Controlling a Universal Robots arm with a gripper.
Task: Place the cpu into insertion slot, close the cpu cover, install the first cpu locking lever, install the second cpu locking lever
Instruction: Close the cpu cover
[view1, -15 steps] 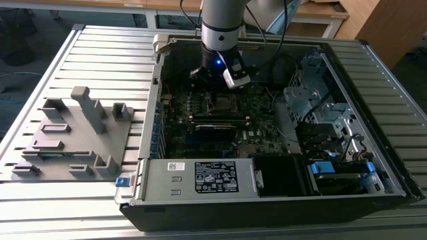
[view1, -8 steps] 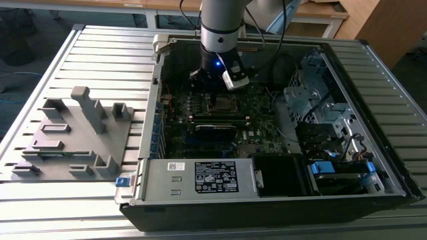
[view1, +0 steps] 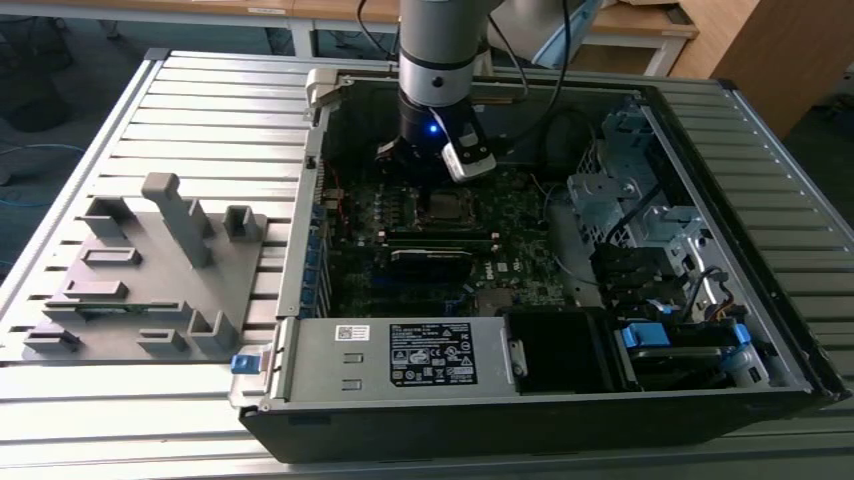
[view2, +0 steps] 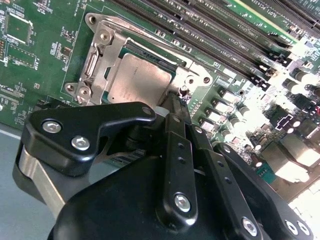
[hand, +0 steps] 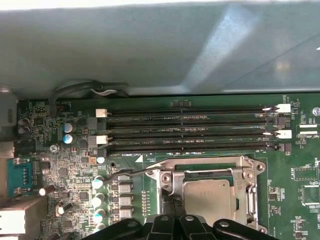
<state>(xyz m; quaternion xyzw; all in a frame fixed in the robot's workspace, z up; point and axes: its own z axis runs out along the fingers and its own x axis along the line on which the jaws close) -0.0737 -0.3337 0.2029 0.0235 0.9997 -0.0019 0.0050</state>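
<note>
At the exterior view's left, a grey fixture (view1: 147, 270) lies close beside the case (view1: 747, 330). Further right, the gripper (view1: 445, 198) hangs just over the slot (view1: 449, 208). In the second wrist view the cpu (view2: 137, 82) sits in the slot with the cover (view2: 97, 60) down around it, so we judge two steps done. The jaws are drawn together at the cover's corner. One lever (hand: 125, 174) looks unlatched, so we judge the levers not yet installed.

Silver-grey cylindrical arm (view1: 441, 40), black wrist (view1: 430, 112).
Black metal gripper (view2: 175, 107) with silver screws (view2: 182, 201); blue light (view1: 435, 129), black cables (view1: 565, 40).
</note>
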